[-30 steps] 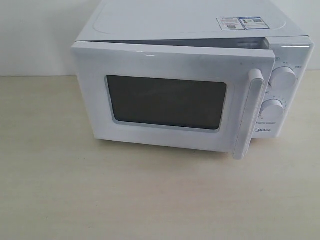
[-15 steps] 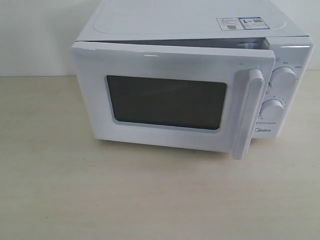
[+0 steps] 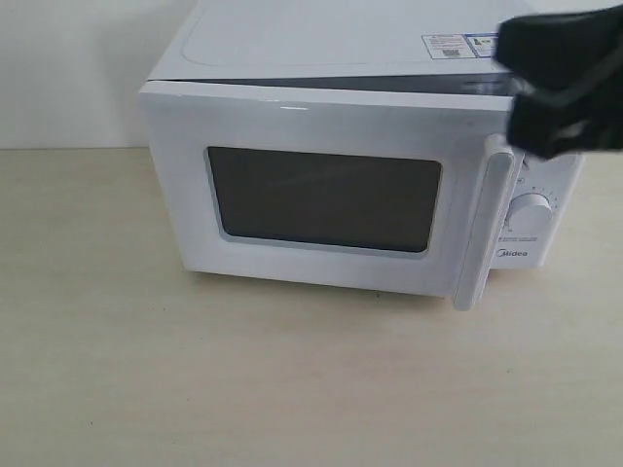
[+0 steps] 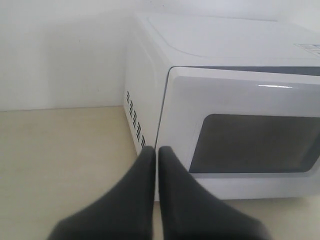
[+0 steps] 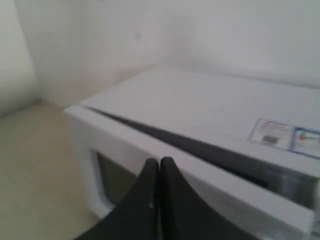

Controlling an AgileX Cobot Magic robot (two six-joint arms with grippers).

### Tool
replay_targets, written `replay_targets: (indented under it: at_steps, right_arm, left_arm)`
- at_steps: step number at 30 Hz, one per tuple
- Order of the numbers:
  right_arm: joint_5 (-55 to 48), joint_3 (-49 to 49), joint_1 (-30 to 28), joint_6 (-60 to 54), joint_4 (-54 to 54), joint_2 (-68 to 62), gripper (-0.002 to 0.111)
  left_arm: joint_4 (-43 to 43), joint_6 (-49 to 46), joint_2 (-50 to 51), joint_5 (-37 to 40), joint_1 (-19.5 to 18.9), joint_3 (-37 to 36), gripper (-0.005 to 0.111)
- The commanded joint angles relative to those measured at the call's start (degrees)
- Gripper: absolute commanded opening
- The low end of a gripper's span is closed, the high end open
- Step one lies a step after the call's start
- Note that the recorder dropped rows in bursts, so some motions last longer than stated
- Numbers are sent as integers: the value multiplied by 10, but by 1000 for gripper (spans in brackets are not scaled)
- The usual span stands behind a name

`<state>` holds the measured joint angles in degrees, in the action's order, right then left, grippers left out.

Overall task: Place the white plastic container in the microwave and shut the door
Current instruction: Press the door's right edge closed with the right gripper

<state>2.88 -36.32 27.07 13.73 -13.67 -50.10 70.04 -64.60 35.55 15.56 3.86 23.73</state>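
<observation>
Beige tabletop (image 3: 195,389) bears a microwave (image 3: 321,39) marked "Midea".

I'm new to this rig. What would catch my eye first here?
The white microwave stands mid-table, its door slightly ajar at the handle side. The dark right hand, shut, hovers by that upper corner of the door.

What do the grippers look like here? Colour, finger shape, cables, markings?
Left gripper and right gripper match: two matte dark-grey fingers, broad at the base, curving to narrow rounded tips. No markings or cables show. In the exterior view the right arm is a blurred black blocky mass.
</observation>
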Motion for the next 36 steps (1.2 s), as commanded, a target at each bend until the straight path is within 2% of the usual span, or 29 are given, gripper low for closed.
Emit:
replay_targets:
  at_steps: [1, 4, 6, 8, 9, 10, 11, 12, 14, 20, 25, 36]
  right_arm:
    - [-20, -8, 49, -10, -5, -89, 0]
    - [-9, -8, 48, -2, 19, -146, 0]
    - [48, -8, 48, -3, 48, -196, 0]
    - [115, -8, 44, -55, 122, -233, 0]
    - [133, -8, 31, -141, 229, -254, 0]
    - [134, -8, 25, -186, 279, -261, 0]
    - [140, -8, 14, -306, 397, -272, 0]
    - [154, -8, 14, -374, 467, -272, 0]
    - [199, -8, 14, -458, 537, -272, 0]
    - [238, -13, 14, -489, 551, -293, 0]
    - [252, -61, 14, -493, 551, -352, 0]
    - [265, -78, 14, -542, 597, -357, 0]
  left_arm:
    - [0, 3, -5, -7, 1, -2, 4]
    - [0, 3, -5, -6, 1, -2, 4]
    - [0, 3, -5, -6, 1, -2, 4]
    - [0, 3, -5, -6, 1, -2, 4]
    - [0, 3, -5, -6, 1, -2, 4]
    - [0, 3, -5, -6, 1, -2, 4]
    - [0, 3, -5, -6, 1, -2, 4]
    - [0, 3, -5, -6, 1, -2, 4]
    - [0, 3, -5, -8, 1, -2, 4]
    - [0, 1, -5, -8, 1, -2, 4]
    - [0, 1, -5, -6, 1, -2, 4]
    - [0, 1, -5, -6, 1, -2, 4]
